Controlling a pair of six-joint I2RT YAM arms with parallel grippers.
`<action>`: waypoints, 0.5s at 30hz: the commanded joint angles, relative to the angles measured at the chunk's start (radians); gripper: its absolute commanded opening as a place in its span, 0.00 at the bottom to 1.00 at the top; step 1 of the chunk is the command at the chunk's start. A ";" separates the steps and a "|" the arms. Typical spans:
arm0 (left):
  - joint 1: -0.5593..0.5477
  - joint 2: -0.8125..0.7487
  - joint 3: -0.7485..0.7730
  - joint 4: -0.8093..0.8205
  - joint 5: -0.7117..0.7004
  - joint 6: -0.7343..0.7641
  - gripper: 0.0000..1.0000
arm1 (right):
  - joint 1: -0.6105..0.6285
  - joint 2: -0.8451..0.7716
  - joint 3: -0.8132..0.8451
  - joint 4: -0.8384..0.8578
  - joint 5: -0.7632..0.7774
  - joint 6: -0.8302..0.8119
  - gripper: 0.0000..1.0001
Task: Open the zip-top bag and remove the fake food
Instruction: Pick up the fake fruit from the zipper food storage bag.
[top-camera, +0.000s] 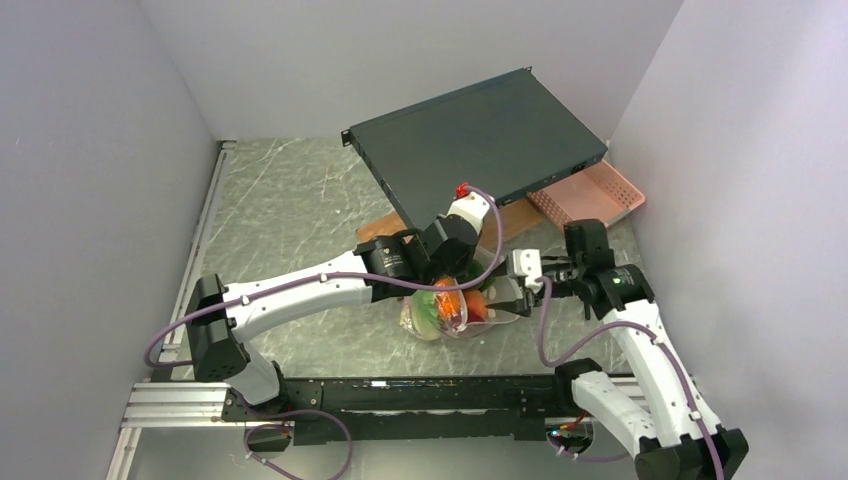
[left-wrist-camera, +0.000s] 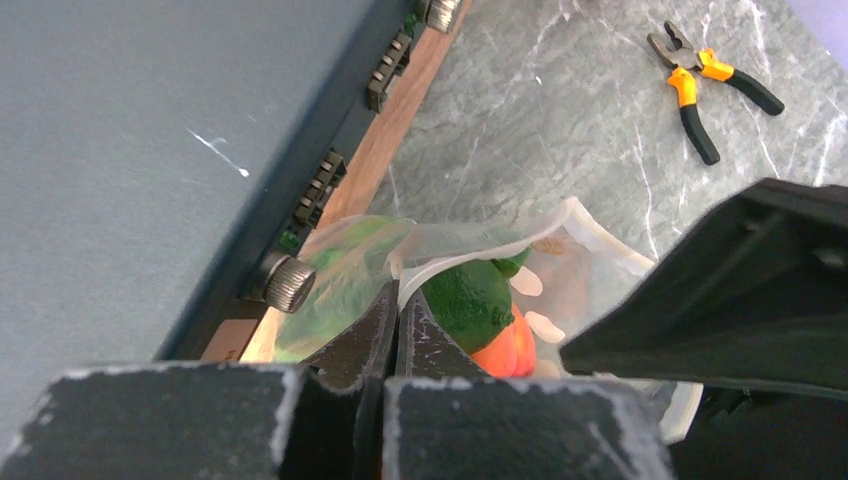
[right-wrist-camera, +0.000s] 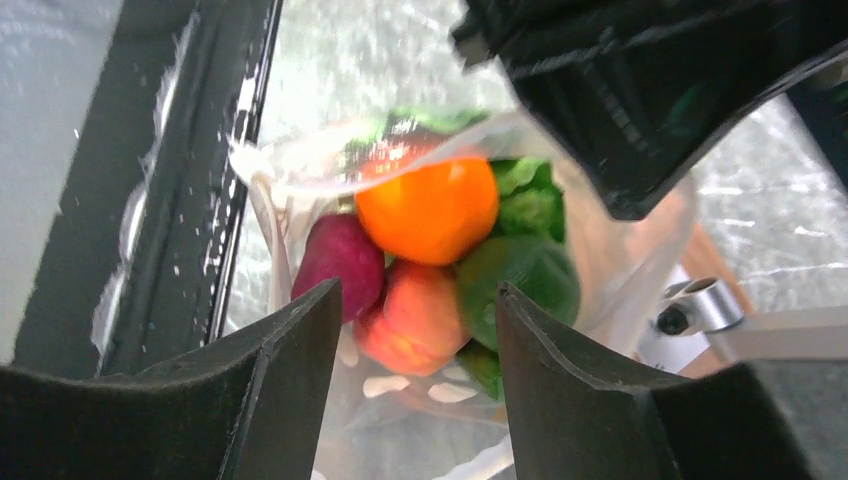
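Observation:
The zip-top bag (top-camera: 425, 322) hangs just above the table's middle, clear and floppy. My left gripper (top-camera: 447, 288) is shut on it; in the left wrist view that gripper (left-wrist-camera: 398, 300) pinches the bag's white rim (left-wrist-camera: 455, 262). Fake food fills the bag (right-wrist-camera: 600, 240): an orange ball (right-wrist-camera: 430, 210), a magenta piece (right-wrist-camera: 340, 255), a peach-coloured piece (right-wrist-camera: 415, 320) and green pieces (right-wrist-camera: 520, 275). My right gripper (top-camera: 505, 298) stands at the bag's right side. In its wrist view the right gripper (right-wrist-camera: 415, 300) is open, jaws either side of the peach-coloured piece and the plastic.
A dark flat box (top-camera: 480, 135) lies tilted across the back, on a wooden board (top-camera: 520, 222). A pink lattice basket (top-camera: 595, 195) stands at the back right. Orange-handled pliers (left-wrist-camera: 700, 85) lie on the marble table (left-wrist-camera: 560, 120). Walls close in on three sides.

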 joint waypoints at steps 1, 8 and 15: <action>0.007 -0.054 -0.021 0.079 0.045 -0.020 0.00 | 0.057 0.022 -0.069 0.121 0.117 -0.171 0.59; 0.009 -0.083 -0.062 0.114 0.087 -0.009 0.00 | 0.116 0.094 -0.115 0.364 0.281 -0.203 0.74; 0.017 -0.097 -0.088 0.152 0.132 0.005 0.00 | 0.162 0.153 -0.130 0.419 0.355 -0.330 0.82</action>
